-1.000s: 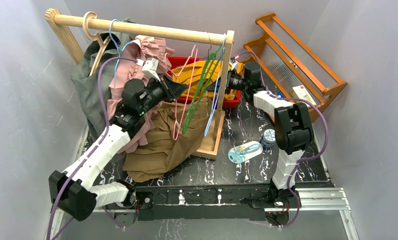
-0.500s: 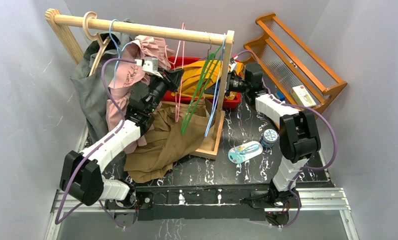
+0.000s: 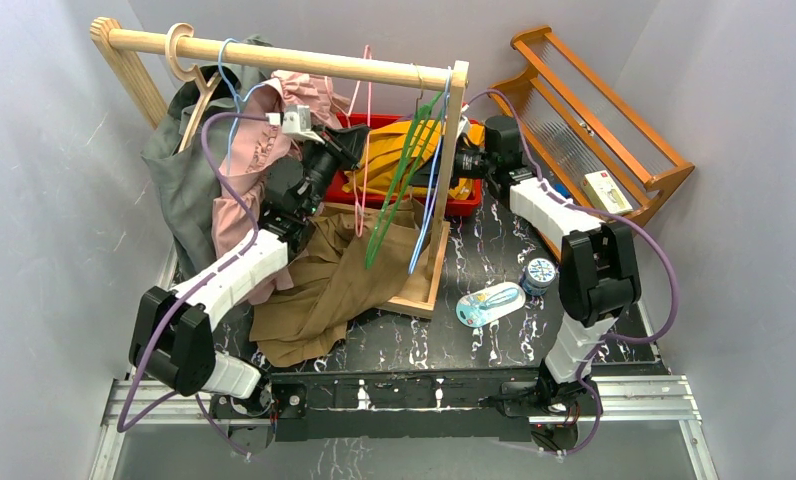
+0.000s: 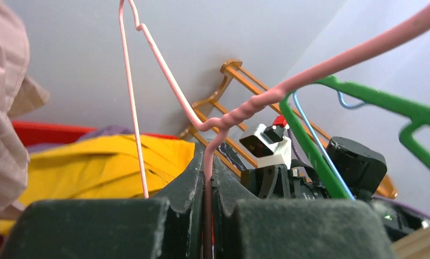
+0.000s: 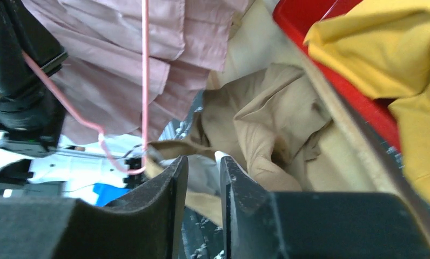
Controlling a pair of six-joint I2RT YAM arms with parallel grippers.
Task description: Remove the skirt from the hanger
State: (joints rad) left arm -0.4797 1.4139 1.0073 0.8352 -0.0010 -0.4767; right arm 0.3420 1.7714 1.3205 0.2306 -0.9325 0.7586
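Observation:
The tan skirt [image 3: 339,275] lies heaped on the rack's base and the table; it also fills the middle of the right wrist view [image 5: 267,124]. My left gripper [image 3: 346,152] [image 4: 207,162] is shut on the pink wire hanger [image 3: 365,120] [image 4: 245,108], just under its twisted neck. The hanger's upper corner pokes up past the wooden rail. In the right wrist view the pink hanger [image 5: 145,81] has its lower corner right by the skirt's waistband; I cannot tell if they touch. My right gripper [image 3: 454,163] [image 5: 202,162] sits beside the rack's post, jaws slightly apart with nothing between them.
The wooden rail [image 3: 274,55] carries a green hanger [image 3: 399,170], a blue hanger [image 3: 429,200], a pink garment [image 3: 259,160] and a grey garment [image 3: 179,170]. A red bin [image 3: 462,207] holds yellow cloth. A wooden rack [image 3: 594,110] leans at the right. Small items [image 3: 489,303] lie on the table.
My left gripper has turned the pink hanger until its upper corner rises above the rail. The right jaws have gone from shut to slightly apart, and the skirt lies almost as before.

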